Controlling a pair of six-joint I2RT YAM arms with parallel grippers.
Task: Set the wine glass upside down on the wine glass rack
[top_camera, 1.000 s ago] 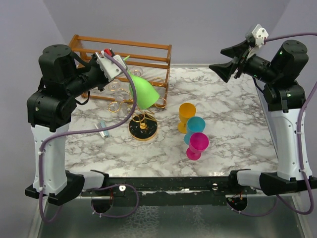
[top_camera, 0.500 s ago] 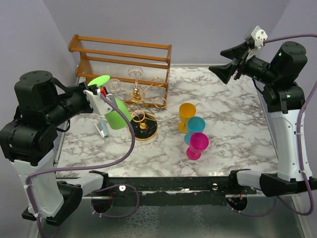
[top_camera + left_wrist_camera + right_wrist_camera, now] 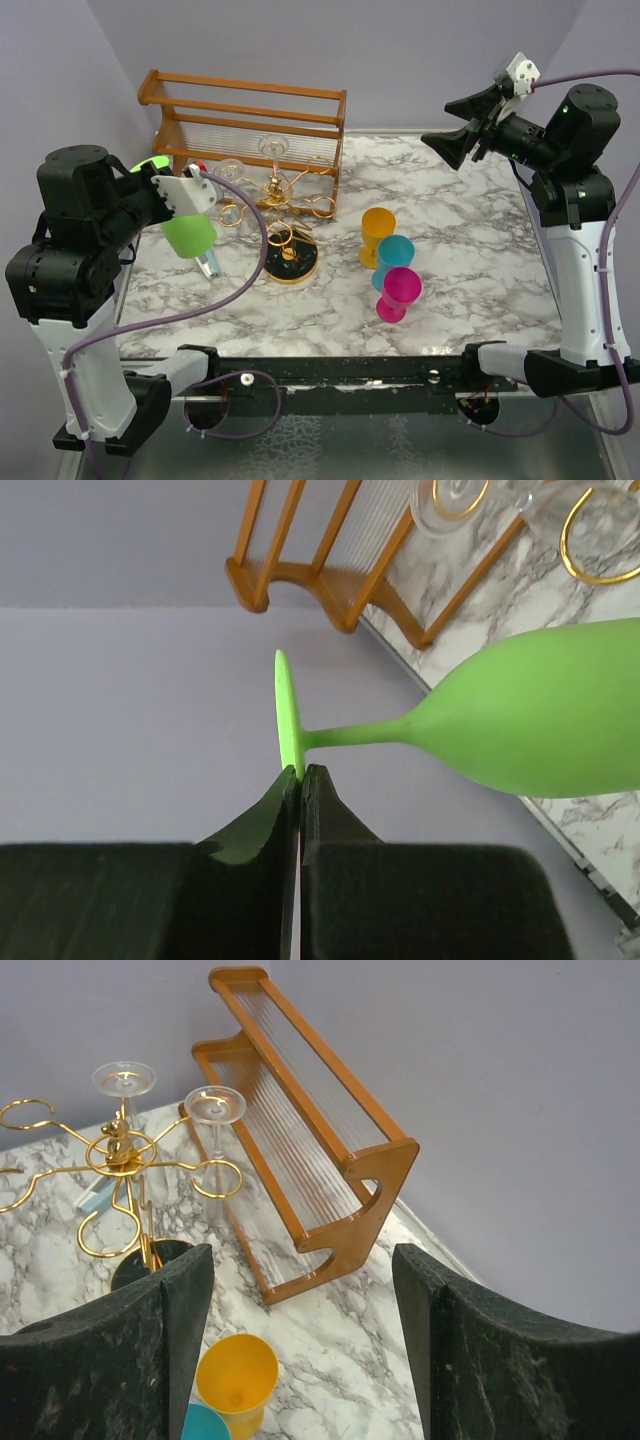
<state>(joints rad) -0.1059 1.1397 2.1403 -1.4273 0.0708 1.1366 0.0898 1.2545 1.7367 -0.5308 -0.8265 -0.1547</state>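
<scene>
My left gripper (image 3: 158,175) is shut on the rim of the foot of a green wine glass (image 3: 189,236). It holds the glass in the air, left of the wine glass rack, foot up and bowl tilted down. In the left wrist view the jaws (image 3: 297,778) pinch the thin green foot and the bowl (image 3: 540,720) sticks out to the right. The gold wire wine glass rack (image 3: 273,190) stands on its round black base (image 3: 291,262), with two clear glasses hanging from its loops. It also shows in the right wrist view (image 3: 118,1150). My right gripper (image 3: 455,128) is open and empty, high at the back right.
An orange-brown wooden rail frame (image 3: 250,110) stands at the back behind the rack. Yellow (image 3: 377,228), teal (image 3: 396,254) and pink (image 3: 400,291) goblets stand together right of the rack. A small blue and white object (image 3: 208,265) lies on the marble below the green glass.
My left arm has swung left and toward the front, carrying the green glass from above the rack to its left side, and turned the bowl downward. The right arm has not moved.
</scene>
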